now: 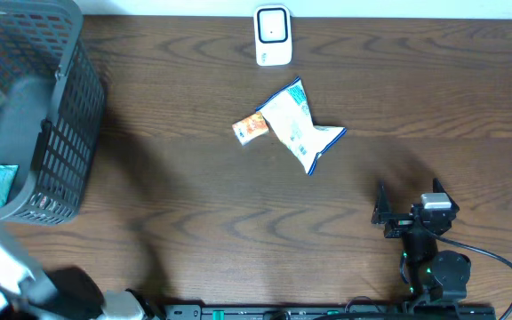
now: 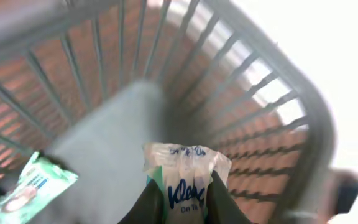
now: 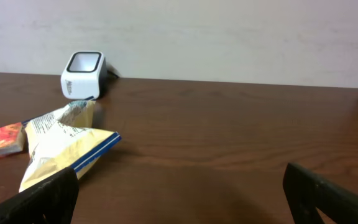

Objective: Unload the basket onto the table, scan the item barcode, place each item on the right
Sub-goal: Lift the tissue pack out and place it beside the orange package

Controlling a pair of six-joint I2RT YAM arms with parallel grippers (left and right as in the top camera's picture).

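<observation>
Left pincer (image 2: 185,180): jaws pressed together on a plastic tissue pack (image 2: 185,163), and that is our item, right at the fingertips, blue lettering towards the wrist camera.
Where the item sits: up above the grey basket (image 2: 303,112), with the slatted wall curving around behind and to the right of the left pincer.
Only the left wrist shows: the grip itself. From overhead this pincer is out of the picture.
Beside the left pincer: a green-and-white packet (image 2: 39,183) lies low to its left, apart from the tissue pack.
Right pincer (image 1: 407,188): fingers spread wide apart, nothing between them, low over the dark wooden table (image 1: 194,231).
Ahead of the right pincer: a white barcode scanner (image 3: 82,74) stands far ahead and to the left, at the table's back edge. A crumpled snack bag (image 3: 67,146) lies nearer, also to the left, with a small red packet (image 3: 2,142) touching its left side.
Only the overhead shows: basket and scanner together, well apart across the table.
Hard to make out: the left wrist picture is smeared and the lettering is cut off by the fingers. The pack's lower part is hidden between them, and I cannot tell where its barcode is.
</observation>
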